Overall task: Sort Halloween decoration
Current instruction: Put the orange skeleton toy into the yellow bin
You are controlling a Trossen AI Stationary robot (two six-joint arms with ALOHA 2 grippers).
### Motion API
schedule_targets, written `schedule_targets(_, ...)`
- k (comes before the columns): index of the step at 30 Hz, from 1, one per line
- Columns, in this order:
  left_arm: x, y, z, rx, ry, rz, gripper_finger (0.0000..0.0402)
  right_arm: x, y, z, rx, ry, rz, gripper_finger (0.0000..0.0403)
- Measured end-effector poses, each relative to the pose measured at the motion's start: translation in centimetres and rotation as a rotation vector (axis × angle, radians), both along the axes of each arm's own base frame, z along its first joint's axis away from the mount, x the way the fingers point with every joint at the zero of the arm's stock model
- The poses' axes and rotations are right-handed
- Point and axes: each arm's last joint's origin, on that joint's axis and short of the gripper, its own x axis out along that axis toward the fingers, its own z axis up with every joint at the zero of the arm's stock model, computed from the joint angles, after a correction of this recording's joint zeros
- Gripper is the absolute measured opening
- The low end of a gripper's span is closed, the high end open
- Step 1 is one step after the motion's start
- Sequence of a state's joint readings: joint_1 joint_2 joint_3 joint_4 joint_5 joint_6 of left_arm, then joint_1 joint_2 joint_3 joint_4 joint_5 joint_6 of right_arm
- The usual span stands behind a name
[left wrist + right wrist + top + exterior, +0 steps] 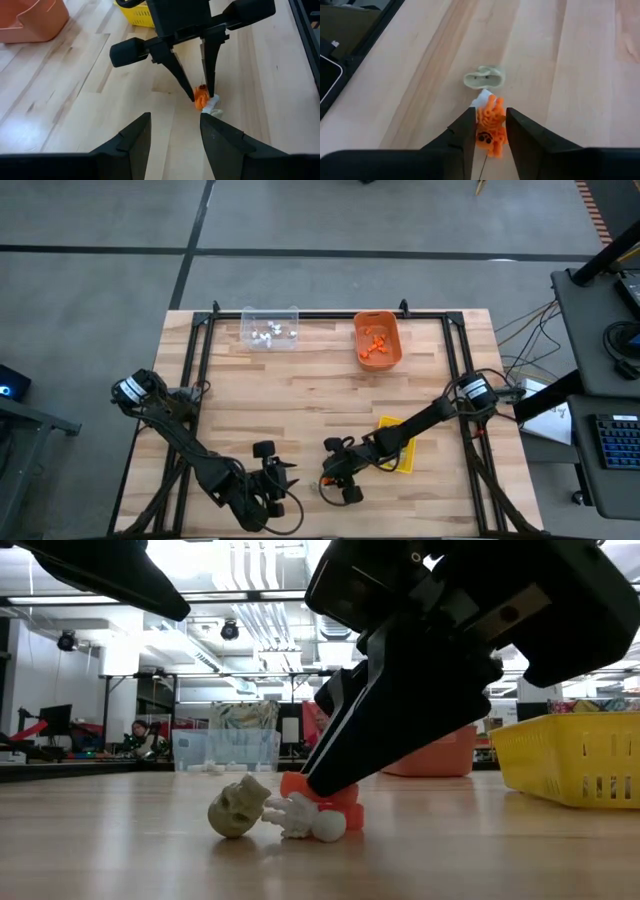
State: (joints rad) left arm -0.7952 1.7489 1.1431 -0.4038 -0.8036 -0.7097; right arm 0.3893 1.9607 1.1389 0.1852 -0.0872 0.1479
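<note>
While the left arm waits at the lower left of the high view, its left gripper (283, 483) hangs with fingers spread and grasping nothing, low in the frame just left of centre.

Item, clear bin (270, 328): upper left-centre of the high view, at the table's far edge, holding white trinkets (268, 332).

Item, tan skull (238, 808): left of centre in the low view, lying on the wood and touching the white piece beside it.

Item, white skeleton trinket (312, 821): centre of the low view, lying on the table against the orange piece.

Item, orange skeleton trinket (491, 125): lower centre of the right wrist view, set between two dark fingers (464, 134) that stand on either side of it; full clenching cannot be told.

Item, right gripper (329, 482): lower centre of the high view, lowered over this cluster.

Item, orange bin (378, 340): upper right-centre, containing orange trinkets (375, 340).

Item, yellow bin (404, 450): right of centre, partly under the right arm.
</note>
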Motion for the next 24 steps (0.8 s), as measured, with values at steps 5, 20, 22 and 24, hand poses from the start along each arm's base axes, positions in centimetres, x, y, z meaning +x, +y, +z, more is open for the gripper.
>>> schedule_targets(5,0.0,0.0,0.0,0.001,0.000,0.000,0.0152,0.1,-0.2,-0.1,-0.001,0.002,-0.001,0.0064)
schedule_targets(20,-1.5,0.6,1.8,0.075,0.007,-0.020,0.0152,0.1,-2.3,2.9,-0.029,-0.035,-0.012,0.0008)
schedule_targets(22,-1.8,1.0,2.5,0.095,-0.003,-0.020,0.0152,0.1,-2.9,3.9,-0.031,-0.052,-0.020,0.0008)
schedule_targets(24,-2.1,1.4,3.2,0.121,-0.011,-0.020,0.0152,0.0,-3.7,4.8,-0.045,-0.061,-0.026,0.0008)
